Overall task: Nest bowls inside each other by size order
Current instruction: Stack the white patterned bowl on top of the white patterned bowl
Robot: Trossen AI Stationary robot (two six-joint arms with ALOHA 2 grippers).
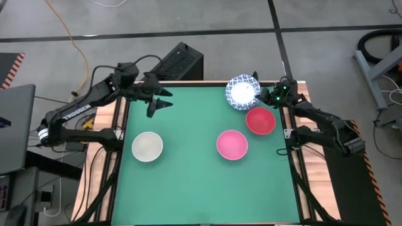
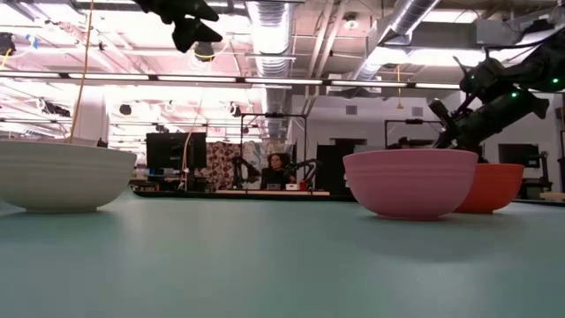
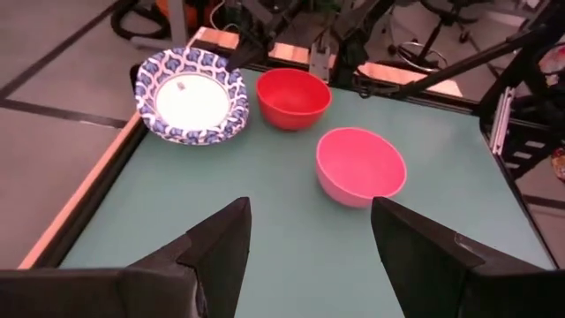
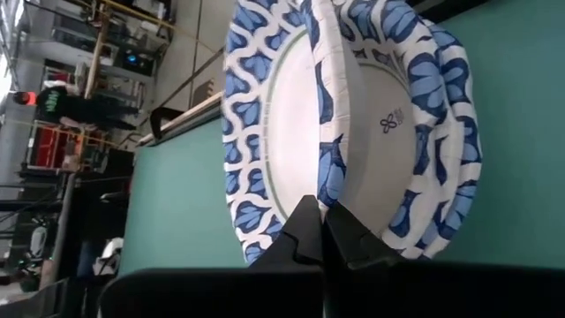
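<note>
While the right claw [image 4: 325, 231] is clamping the rim of the blue-rimmed bowls [image 1: 242, 91] at the far right corner of the surface [image 1: 188, 188], that stack is already nesting together. The left claw [image 1: 162, 103] is hovering released over the far left. Red bowl [image 1: 260, 120], pink bowl [image 1: 232, 144] and off-white bowl [image 1: 147, 146] are sitting apart, apparently awaiting nesting.

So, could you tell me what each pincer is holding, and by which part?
The right pincer pinches the blue-patterned bowls by their rims; the left pincer holds nothing.
</note>
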